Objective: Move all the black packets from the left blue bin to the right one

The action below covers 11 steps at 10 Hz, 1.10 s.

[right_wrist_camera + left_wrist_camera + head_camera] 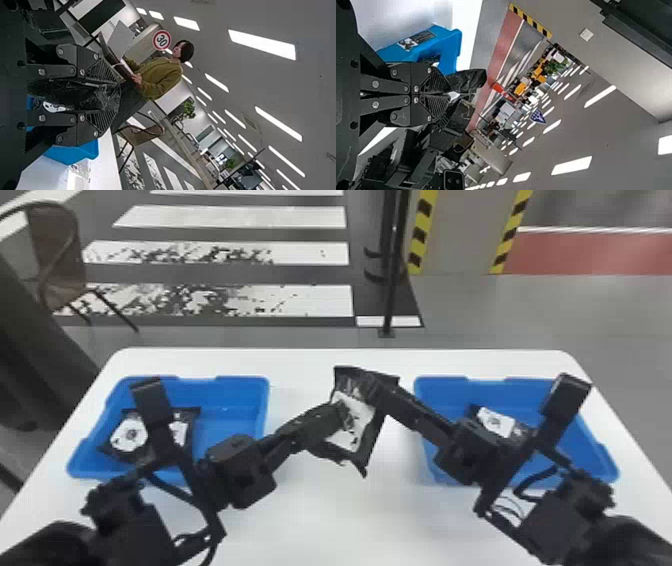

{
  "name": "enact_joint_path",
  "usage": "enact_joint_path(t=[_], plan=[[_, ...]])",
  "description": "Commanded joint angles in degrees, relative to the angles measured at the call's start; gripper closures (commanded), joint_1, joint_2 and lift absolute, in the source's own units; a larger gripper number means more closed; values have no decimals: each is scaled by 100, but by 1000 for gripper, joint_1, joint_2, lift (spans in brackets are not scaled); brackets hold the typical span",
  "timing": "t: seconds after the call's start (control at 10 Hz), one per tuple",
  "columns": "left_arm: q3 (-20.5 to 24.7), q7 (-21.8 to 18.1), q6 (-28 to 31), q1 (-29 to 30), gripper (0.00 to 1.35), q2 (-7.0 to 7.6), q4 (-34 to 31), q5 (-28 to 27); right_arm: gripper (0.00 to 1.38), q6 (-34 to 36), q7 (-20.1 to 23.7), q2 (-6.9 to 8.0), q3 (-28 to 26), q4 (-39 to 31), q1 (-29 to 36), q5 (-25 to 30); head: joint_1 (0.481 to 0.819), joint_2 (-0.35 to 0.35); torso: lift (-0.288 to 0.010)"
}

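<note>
Nearest the camera, the left arm (120, 520) and right arm (565, 515) extend over a white tabletop (345, 520). Left blue bin (242, 380) sits outboard of the left end effector (341, 416); right blue bin (440, 382), outboard of the right end effector (377, 392). Both end effectors hold one black packet (356, 427) between the bins, left fingers nearly together, right fingers parted around its bulk. At least one packet (127, 435) lies in each bin.

Two blue bins (245, 383), at least three black packets (376, 430), two claws (342, 414), one white table (330, 515)
</note>
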Motion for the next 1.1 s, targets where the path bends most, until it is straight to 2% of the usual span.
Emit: enact_joint_path(t=[0.0, 0.1, 0.2, 0.3, 0.4, 0.6, 0.7, 0.8, 0.9, 1.0], plan=[[1, 30, -44, 0, 1204, -9, 24, 59, 1280, 1, 89, -3, 0, 60, 4, -119, 695, -1, -140], [1, 92, -58, 43, 1154, -26, 38, 196, 1280, 1, 115, -3, 23, 60, 32, -245, 695, 1, -140], [12, 145, -29, 85, 753, -44, 66, 402, 1280, 1, 106, -3, 0, 60, 32, -256, 695, 4, -140], [81, 153, -58, 169, 254, -70, 66, 470, 1280, 1, 106, -12, -103, 60, 32, -211, 695, 4, -140], [172, 153, -100, 268, 38, -105, 66, 573, 1280, 1, 98, -12, -320, 88, 18, -97, 695, 1, -140], [389, 153, -212, 465, 202, -158, 66, 561, 1280, -55, -17, -30, -1108, 313, -80, 498, 695, -30, -140], [583, 153, -269, 577, 223, -211, 66, 516, 1280, -69, -87, -118, -1439, 608, -221, 818, 695, -69, -140], [823, 153, -297, 675, 225, -255, 38, 390, 1280, -98, -113, -311, -1554, 1058, -446, 1092, 695, -117, -140], [1029, 153, -297, 760, 225, -290, 10, 264, 1280, -98, -157, -496, -1542, 1550, -671, 1275, 695, -131, -140], [1269, 153, -283, 858, 225, -325, -61, 196, 1280, -98, -219, -513, -1554, 2113, -1022, 1457, 695, -147, -140]])
